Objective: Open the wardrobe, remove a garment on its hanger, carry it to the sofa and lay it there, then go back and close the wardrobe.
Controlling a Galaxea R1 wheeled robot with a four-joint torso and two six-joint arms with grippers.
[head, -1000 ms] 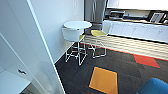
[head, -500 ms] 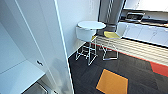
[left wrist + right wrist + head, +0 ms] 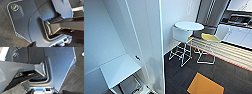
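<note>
Camera has swung since prior frames; round table and stools now sit mid-view. White wardrobe close at left, apparently open. Shirt not located. Fingers' state: both grippers open.

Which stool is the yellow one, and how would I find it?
Find the round white table by the white wall. Two wire-legged stools stand there; the yellow-seated stool is on the side nearer the white kitchen cabinets. Its neighbour, the white-backed stool, sits closer to the wall.
</note>
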